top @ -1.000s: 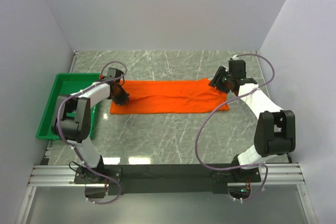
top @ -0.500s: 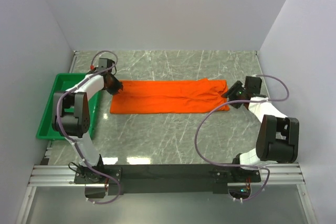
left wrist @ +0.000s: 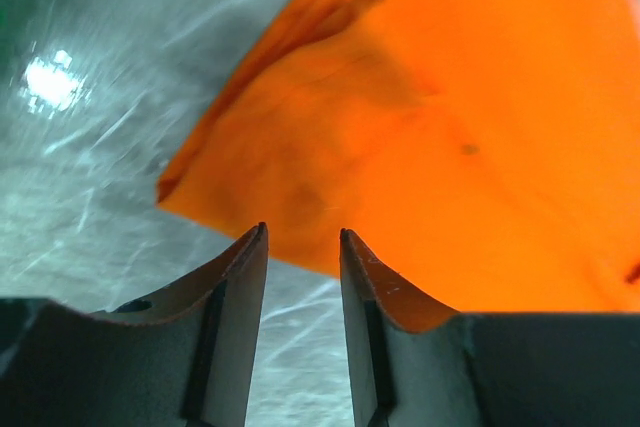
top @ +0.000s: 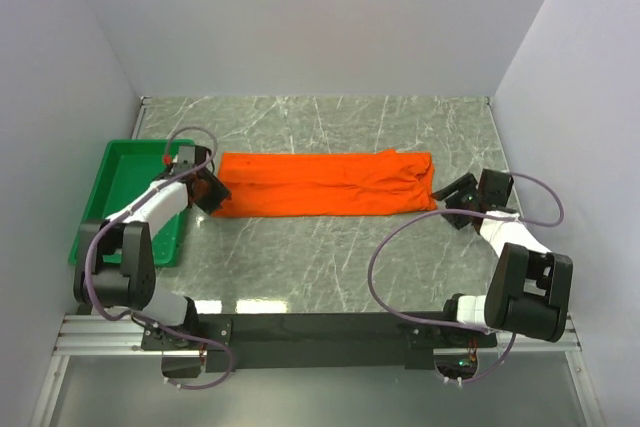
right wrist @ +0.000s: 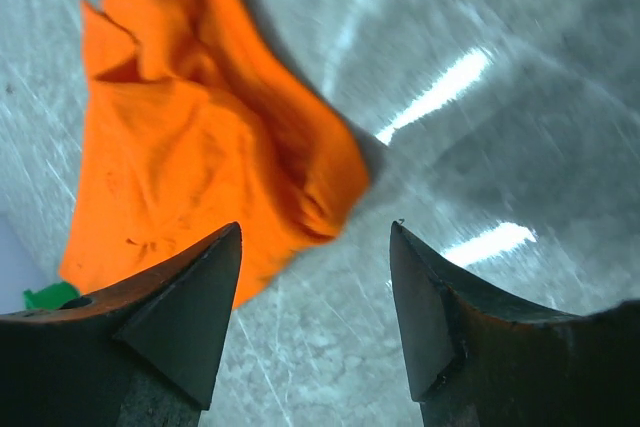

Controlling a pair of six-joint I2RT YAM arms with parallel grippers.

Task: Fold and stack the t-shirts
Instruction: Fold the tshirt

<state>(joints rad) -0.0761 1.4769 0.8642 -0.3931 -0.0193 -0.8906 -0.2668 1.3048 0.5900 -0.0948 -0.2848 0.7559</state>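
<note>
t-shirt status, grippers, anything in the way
Left gripper open, empty, at left end. Right gripper open, empty, at right end. T-shirt flat in a long strip. Green tray beside left end.

Count, table scene: one bright orange cloth t-shirt (top: 325,183), centre; one green plastic tray (top: 120,187), far left; one grey marble-patterned table top (top: 330,257); two white-and-black robot arms, left arm (top: 150,205) and right arm (top: 500,232); two two-finger grippers, left gripper (top: 212,190) and right gripper (top: 455,190); two purple cables, one per arm.
</note>
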